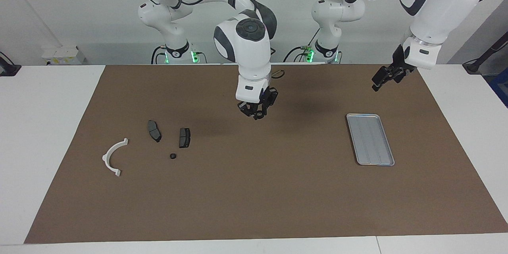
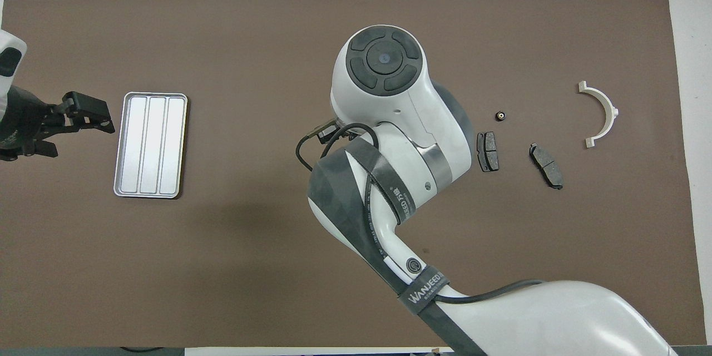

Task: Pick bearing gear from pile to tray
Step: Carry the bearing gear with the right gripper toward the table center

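Over the brown mat at the left arm's end, left gripper [image 1: 380, 80] hung raised, jaws wide, holding nothing. Right gripper [image 1: 258, 114] was up over the mat's middle; grip couldn't be told. Tray [image 1: 370, 116] lay flat toward the left arm's end. Toward the right arm's end sat the pile: two brake pads [image 1: 154, 130] [image 1: 184, 137], then a small black round piece [image 1: 173, 156] just farther out, with a white half-ring bracket [image 1: 114, 158] beside them.
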`<state>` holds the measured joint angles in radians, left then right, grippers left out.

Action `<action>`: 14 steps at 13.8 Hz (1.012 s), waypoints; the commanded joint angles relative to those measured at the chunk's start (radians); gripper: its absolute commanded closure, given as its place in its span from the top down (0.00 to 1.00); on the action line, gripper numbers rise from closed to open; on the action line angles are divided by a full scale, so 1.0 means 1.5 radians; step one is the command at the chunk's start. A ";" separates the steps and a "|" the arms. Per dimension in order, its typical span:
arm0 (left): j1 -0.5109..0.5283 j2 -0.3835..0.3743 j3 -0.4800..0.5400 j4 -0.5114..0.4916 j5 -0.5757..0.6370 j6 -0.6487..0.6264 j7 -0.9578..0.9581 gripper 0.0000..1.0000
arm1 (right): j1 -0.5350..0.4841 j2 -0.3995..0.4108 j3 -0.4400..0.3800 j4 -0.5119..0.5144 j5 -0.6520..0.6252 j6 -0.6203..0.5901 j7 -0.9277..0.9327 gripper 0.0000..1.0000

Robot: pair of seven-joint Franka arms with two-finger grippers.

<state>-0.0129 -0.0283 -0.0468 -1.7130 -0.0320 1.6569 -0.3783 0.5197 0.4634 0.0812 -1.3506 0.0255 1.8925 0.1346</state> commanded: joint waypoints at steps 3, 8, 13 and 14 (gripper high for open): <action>-0.005 -0.026 0.007 -0.035 -0.011 0.022 -0.011 1.00 | 0.020 0.053 0.000 -0.012 -0.002 0.076 0.027 0.00; -0.006 -0.042 0.006 -0.072 -0.012 0.054 -0.019 1.00 | 0.017 0.065 0.000 -0.078 -0.009 0.160 0.023 0.00; -0.006 -0.046 0.005 -0.087 -0.012 0.065 -0.062 1.00 | 0.025 0.081 0.000 -0.108 -0.009 0.216 0.024 0.00; -0.006 -0.046 0.005 -0.094 -0.012 0.074 -0.069 1.00 | 0.027 0.085 0.000 -0.108 -0.009 0.221 0.024 0.00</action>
<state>-0.0132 -0.0610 -0.0462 -1.7936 -0.0321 1.7223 -0.4477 0.5567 0.5857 0.0776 -1.4988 0.0202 2.1894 0.1549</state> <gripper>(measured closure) 0.000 0.652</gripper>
